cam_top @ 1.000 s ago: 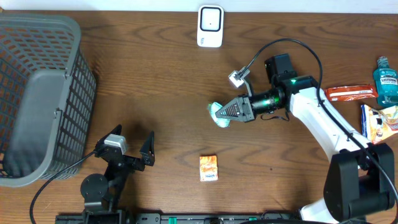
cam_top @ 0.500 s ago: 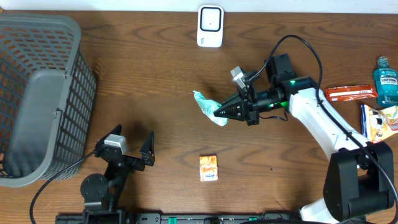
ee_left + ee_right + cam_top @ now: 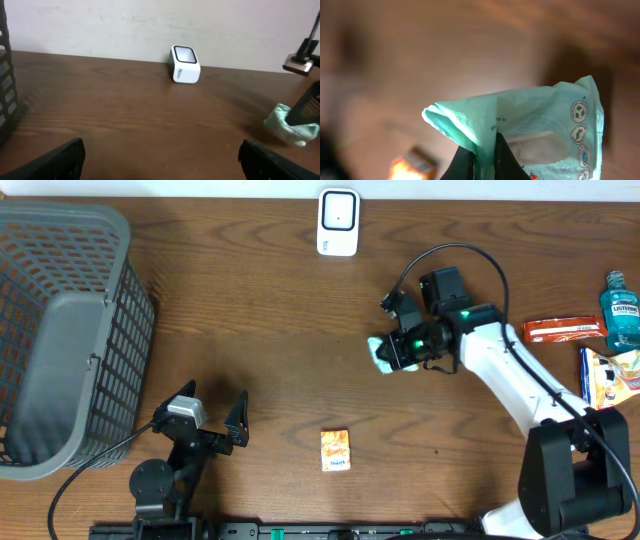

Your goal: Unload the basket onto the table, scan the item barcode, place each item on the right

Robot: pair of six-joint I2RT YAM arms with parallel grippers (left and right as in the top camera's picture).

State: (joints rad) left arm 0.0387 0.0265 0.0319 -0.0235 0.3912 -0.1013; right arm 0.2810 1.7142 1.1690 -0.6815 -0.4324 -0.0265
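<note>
Mint-green plastic packet [image 3: 381,357] sits over the right-centre of the wooden table [image 3: 260,330], its edge pinched between the closed fingers of the right gripper [image 3: 393,352]; the left gripper [image 3: 212,416] gapes wide, holding nothing; a grey mesh basket [image 3: 128,330] stands far left.

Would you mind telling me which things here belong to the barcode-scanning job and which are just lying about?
In the job: green packet, pinched by the right gripper; white scanner.
Lying about: grey basket, small orange box, mouthwash bottle, orange sachet; the open left gripper is idle.
</note>
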